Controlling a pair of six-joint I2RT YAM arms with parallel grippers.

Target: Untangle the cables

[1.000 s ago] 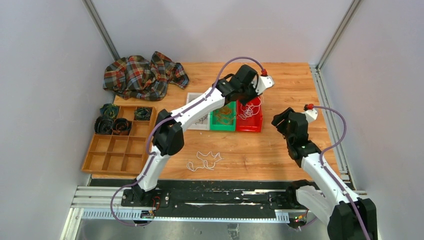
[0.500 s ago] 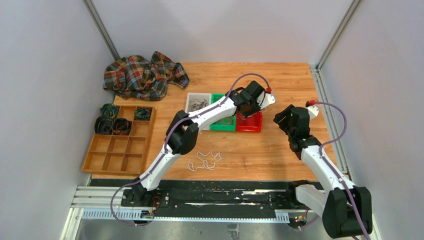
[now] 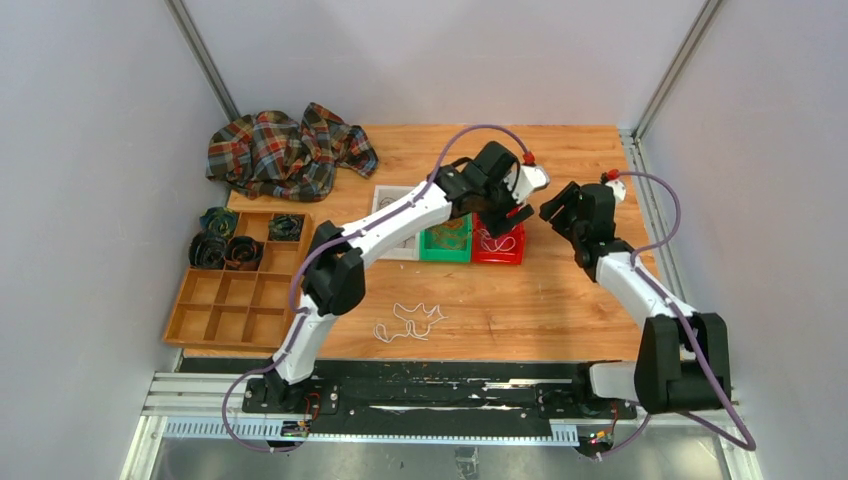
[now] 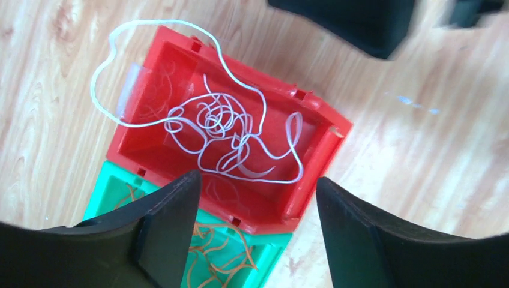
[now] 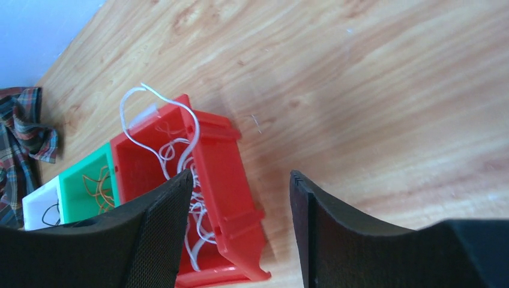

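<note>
Seen from above, three small plastic bins sit touching in a row on a wooden table [image 3: 560, 300]: a white bin [image 3: 385, 200], a green bin [image 3: 446, 240] and a red bin [image 3: 500, 247]. The left gripper [image 3: 508, 212] hangs over the red bin, and the right gripper [image 3: 552, 210] is near its right side. Loose white cables [image 3: 408, 322] lie curled on bare wood nearer the arm bases, well apart from the bins. At the left stand a wooden compartment tray [image 3: 235, 305] and a crumpled plaid cloth [image 3: 285, 150].

In the left wrist view, the left gripper's jaws are spread wide and hold nothing. Below them, a tangle of thin white cables [image 4: 222, 129] fills the red bin, with one loop draped over its rim onto the table. Thin orange cables [image 4: 219, 252] lie in the green bin.

In the right wrist view, the right gripper's jaws are also spread and empty, above the red bin's edge. A white loop arches over that bin's rim.
</note>
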